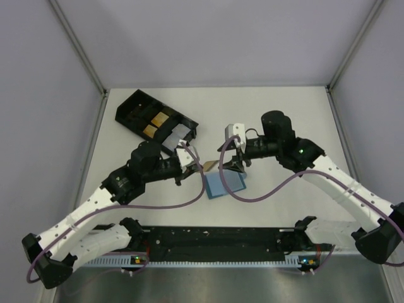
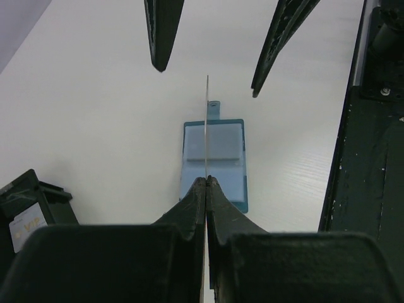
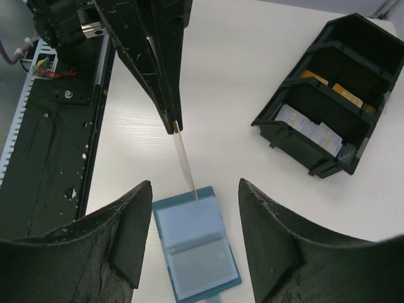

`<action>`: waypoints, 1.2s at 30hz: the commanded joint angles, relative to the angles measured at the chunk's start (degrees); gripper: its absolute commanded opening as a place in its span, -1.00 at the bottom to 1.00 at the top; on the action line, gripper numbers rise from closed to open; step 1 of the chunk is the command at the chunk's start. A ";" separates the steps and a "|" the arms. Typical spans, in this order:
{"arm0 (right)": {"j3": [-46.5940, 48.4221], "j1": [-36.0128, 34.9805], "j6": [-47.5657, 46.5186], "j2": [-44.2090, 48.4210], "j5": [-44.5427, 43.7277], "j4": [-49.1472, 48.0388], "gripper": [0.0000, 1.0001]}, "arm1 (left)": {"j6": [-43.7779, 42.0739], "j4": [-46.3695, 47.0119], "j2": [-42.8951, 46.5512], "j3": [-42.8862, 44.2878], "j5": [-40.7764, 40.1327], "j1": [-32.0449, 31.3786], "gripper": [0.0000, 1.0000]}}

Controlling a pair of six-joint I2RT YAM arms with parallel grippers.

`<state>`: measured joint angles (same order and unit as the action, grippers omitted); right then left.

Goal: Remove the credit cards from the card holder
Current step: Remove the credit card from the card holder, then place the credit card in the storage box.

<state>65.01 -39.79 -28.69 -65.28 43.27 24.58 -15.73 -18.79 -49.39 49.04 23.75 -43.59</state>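
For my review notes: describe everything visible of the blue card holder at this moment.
The card holder is a small flat blue wallet, lying open on the white table. Two paler, plastic-looking panels face up, and a small tab sticks out from one short edge. It sits between the arms, below the open right pincer. The left pincer holds a thin card at its far edge; whether they touch is unclear.

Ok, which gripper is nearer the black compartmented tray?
Left. The left gripper, shut on a card, is beside the black compartmented tray; the right gripper is open above the card holder.
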 commanded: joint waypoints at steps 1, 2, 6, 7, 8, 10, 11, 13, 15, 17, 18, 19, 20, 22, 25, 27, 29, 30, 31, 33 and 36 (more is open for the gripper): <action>4.42 -2.13 -5.67 -2.22 2.61 1.52 0.10 | -3.34 -1.16 -0.27 3.87 3.06 -0.26 -1.00; 4.68 -2.39 -5.94 -2.83 2.35 1.79 0.08 | -3.52 -1.34 -0.45 4.22 3.41 -0.26 -1.00; 5.74 -3.80 -6.91 -4.86 2.44 2.84 -0.13 | -3.96 -1.69 -0.97 5.28 4.73 -0.26 -1.00; 5.91 -4.33 -7.17 -5.21 2.52 2.93 -0.22 | -3.96 -1.78 -0.98 5.45 4.73 -0.26 -1.00; 6.09 -4.77 -7.43 -5.56 2.44 2.93 -0.36 | -4.05 -1.87 -0.98 5.54 4.82 -0.26 -1.00; 6.00 -5.65 -8.22 -5.74 1.30 3.11 -0.73 | -3.70 -2.22 -0.80 5.89 4.47 -0.35 -1.00; 5.74 -5.82 -8.49 -5.65 0.42 3.11 -0.94 | -2.83 -2.13 -0.63 5.90 3.60 -0.26 -1.00; 4.86 -6.00 -9.89 -4.86 -1.68 2.93 -1.00 | -0.37 -1.61 0.34 5.72 0.88 -0.26 -0.86; 3.29 -6.44 -10.16 -3.46 -4.84 0.92 -1.00 | 4.45 0.05 1.74 4.93 -3.60 -0.26 -0.43; 0.31 -6.96 -9.37 -0.92 -9.06 -3.64 -1.00 | 9.81 2.25 3.94 3.44 -8.35 -0.18 0.11; -2.41 -7.23 -9.11 0.40 -11.51 -6.97 -1.00 | 12.88 3.65 5.34 2.04 -11.41 -0.18 0.31; -4.78 -7.49 -8.76 2.07 -13.97 -10.57 -1.00 | 17.35 4.63 6.31 1.33 -14.84 -0.18 0.45; -6.90 -7.76 -8.41 3.47 -17.22 -14.17 -1.00 | 22.79 6.72 7.54 0.19 -18.44 -0.18 0.52; -11.55 -8.89 -9.80 6.46 -22.15 -20.95 -1.00 | 33.34 9.55 9.74 -1.92 -25.29 0.00 0.60; -16.92 -11.88 -12.61 9.02 -29.97 -30.88 -1.00 | 49.25 11.67 11.94 -4.73 -31.64 0.35 0.70; -19.74 -14.34 -16.03 9.73 -35.24 -35.63 -1.00 | 60.06 11.40 12.38 -5.88 -34.02 0.35 0.70; -22.20 -16.71 -19.11 9.64 -39.29 -39.94 -1.00 | 67.46 12.54 12.03 -6.76 -34.21 0.35 0.70; -23.17 -18.20 -20.52 9.64 -41.22 -41.79 -1.00 | 70.10 13.33 11.51 -7.02 -34.03 0.44 0.71; -24.40 -19.35 -22.45 9.64 -42.98 -44.24 -1.00 | 72.22 14.29 10.63 -6.94 -33.42 0.27 0.71; -26.16 -21.90 -26.92 9.12 -46.24 -47.85 -1.00 | 75.30 15.79 8.09 -6.06 -31.49 0.44 0.71; -28.53 -24.01 -30.02 8.68 -49.06 -52.69 -1.00 | 78.47 16.41 3.96 -4.31 -28.24 0.44 0.72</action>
<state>38.28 -60.84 -51.24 -56.62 2.11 -15.16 51.64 -7.55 -41.21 42.54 -6.85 -43.33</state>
